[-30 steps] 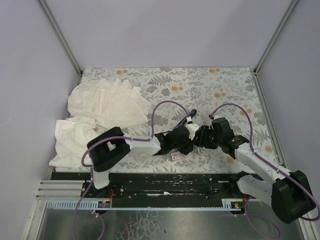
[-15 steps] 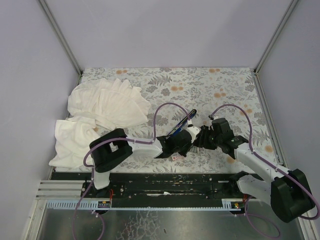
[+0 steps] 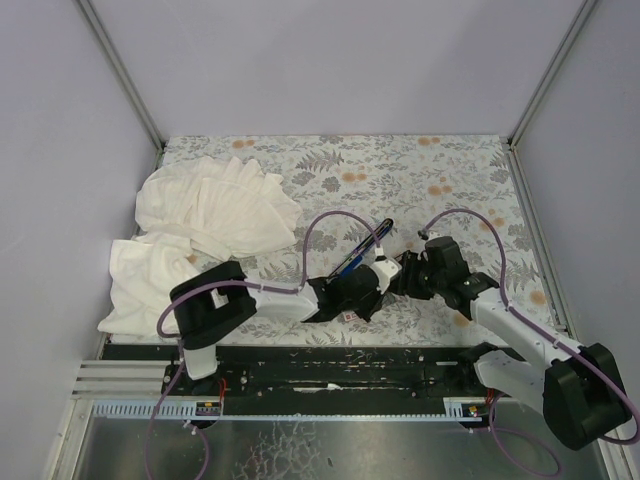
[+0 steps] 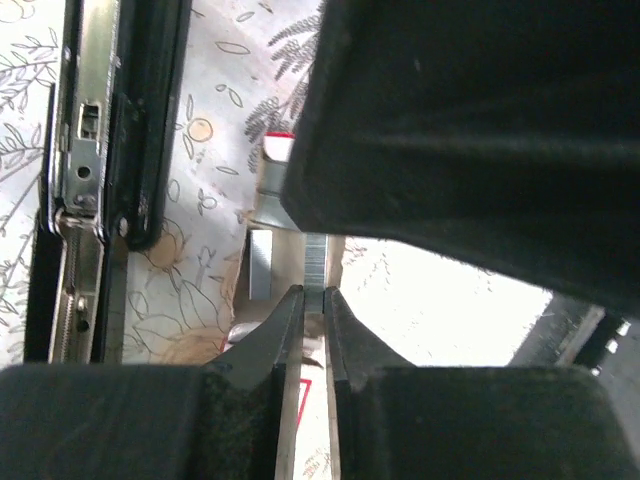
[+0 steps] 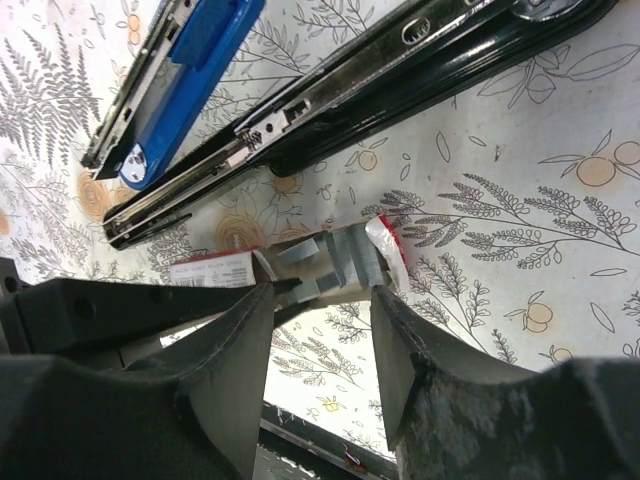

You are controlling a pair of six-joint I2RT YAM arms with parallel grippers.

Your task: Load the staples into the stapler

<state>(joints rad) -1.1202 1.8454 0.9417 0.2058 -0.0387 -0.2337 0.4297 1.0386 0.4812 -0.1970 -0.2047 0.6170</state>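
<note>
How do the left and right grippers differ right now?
Opening: the left gripper is nearly shut, while the right gripper has its fingers well apart.
Load: the left gripper pinches a thin grey staple strip. The right gripper has the staple box at its tips, and whether it grips it is unclear.
Shared: both sit low beside the open stapler.

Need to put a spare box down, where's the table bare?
Bare: the back strip from cloth to right wall, behind the stapler. Crowded: near middle, where left hand and right hand meet at the staples; cloth fills the left.
</note>
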